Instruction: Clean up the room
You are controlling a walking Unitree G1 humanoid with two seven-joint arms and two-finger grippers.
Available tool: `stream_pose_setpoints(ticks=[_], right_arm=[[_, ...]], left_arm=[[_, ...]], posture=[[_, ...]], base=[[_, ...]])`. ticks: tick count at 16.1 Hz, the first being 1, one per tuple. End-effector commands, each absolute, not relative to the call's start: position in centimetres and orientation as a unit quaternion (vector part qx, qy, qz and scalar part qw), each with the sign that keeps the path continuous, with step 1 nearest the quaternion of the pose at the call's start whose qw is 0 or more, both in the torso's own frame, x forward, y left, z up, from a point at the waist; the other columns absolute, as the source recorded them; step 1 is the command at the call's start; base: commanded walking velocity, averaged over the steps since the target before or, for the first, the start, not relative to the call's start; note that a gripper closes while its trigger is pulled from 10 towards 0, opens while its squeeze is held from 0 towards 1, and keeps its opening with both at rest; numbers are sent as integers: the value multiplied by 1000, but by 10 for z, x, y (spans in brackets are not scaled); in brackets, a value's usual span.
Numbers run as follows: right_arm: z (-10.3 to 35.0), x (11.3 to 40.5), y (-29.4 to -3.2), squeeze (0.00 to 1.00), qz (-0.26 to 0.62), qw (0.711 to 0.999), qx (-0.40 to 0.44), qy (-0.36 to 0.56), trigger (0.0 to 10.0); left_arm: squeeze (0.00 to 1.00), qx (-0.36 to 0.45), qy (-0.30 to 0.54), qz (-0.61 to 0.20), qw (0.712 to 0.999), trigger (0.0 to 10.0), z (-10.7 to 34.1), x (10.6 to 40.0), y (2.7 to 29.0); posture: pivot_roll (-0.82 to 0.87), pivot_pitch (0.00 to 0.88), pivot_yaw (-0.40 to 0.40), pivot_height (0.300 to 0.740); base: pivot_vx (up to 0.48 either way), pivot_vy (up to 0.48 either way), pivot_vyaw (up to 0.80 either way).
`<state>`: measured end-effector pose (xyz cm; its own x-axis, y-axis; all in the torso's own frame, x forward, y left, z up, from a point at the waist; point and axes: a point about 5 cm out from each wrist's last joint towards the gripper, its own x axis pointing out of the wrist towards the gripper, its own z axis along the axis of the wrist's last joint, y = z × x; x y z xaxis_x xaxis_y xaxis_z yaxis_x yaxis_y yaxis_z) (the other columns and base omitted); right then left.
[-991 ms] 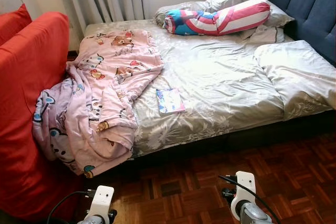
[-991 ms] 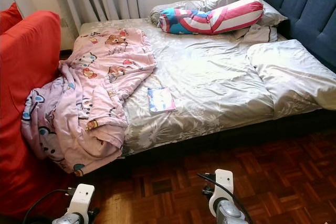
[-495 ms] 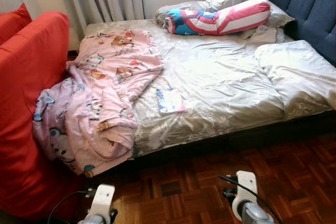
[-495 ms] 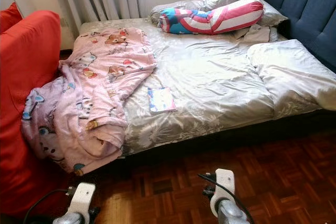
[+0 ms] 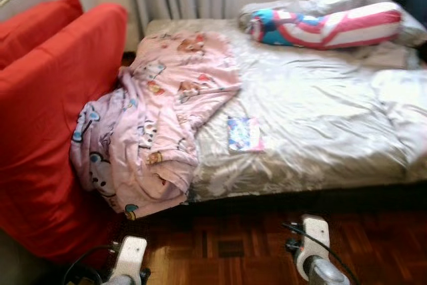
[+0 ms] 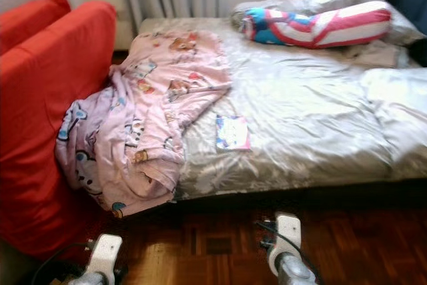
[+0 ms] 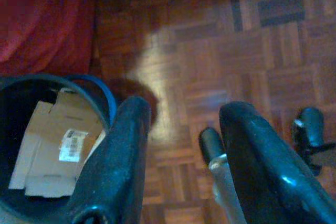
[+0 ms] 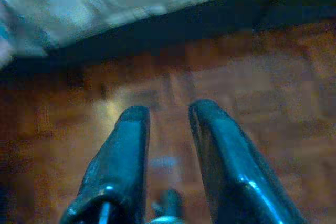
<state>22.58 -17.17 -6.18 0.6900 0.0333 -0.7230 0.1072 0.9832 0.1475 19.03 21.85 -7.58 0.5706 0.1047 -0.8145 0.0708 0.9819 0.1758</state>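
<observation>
Ahead, book (image 5: pixel 244 134) on bed (image 5: pixel 320 118), well beyond both pincers — left pincer (image 7: pixel 181 129) wide, right pincer (image 8: pixel 168 124) narrow.

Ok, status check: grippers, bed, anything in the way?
Left gripper and right gripper open, empty, low over parquet floor. Small colourful booklet on grey bed, pink cartoon blanket spilling off the edge. Red sofa close on the left.
</observation>
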Motion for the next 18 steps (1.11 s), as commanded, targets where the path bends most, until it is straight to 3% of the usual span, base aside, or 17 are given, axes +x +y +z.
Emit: stream_pose_setpoints(ticks=[1, 5, 8, 18], right_arm=[[-64, 221, -182, 0, -33, 914, 84, 397, 10000], [-62, 223, -182, 0, -21, 916, 68, 395, 10000], [-62, 223, -182, 0, -23, 917, 72, 391, 10000], [-61, 224, -182, 0, -29, 919, 82, 385, 10000]], left_arm=[[0, 89, 451, 3, 888, 10000, -73, 198, 212], [0, 88, 451, 5, 888, 10000, -73, 199, 212], [0, 87, 451, 5, 888, 10000, -73, 199, 212], [0, 84, 450, 7, 889, 10000, -72, 199, 212]], posture=[[-136, 0, -29, 740], [-135, 0, -32, 740], [-134, 0, -33, 740], [-134, 0, -36, 740]], base=[[319, 0, 0], [320, 0, 0], [321, 0, 800], [320, 0, 0]])
